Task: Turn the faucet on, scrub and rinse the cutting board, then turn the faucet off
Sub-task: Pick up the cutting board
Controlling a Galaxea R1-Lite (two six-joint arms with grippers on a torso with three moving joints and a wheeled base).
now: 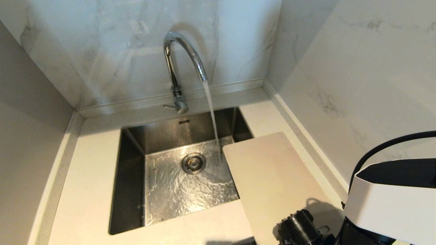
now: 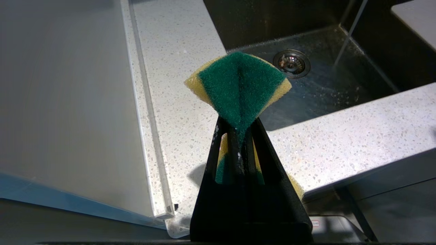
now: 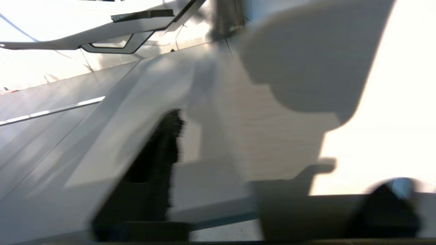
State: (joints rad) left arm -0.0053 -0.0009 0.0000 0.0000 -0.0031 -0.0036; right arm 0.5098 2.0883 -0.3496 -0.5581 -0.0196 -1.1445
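With water running from the faucet (image 1: pixel 184 58), the cutting board (image 1: pixel 272 177) should be gripped squarely at its near edge by the right gripper, which is more than half open, though whether it is moving cannot be told, while the sponge (image 2: pixel 240 85) is kept pinched tight in the left gripper (image 2: pixel 242 136).

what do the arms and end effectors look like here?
Right arm: glossy white shell with a black top panel, a black cable arcing above it, and a black ribbed cylindrical joint lower down. Left end effector: matte black tapered fingers with open slots, flecked with white specks.
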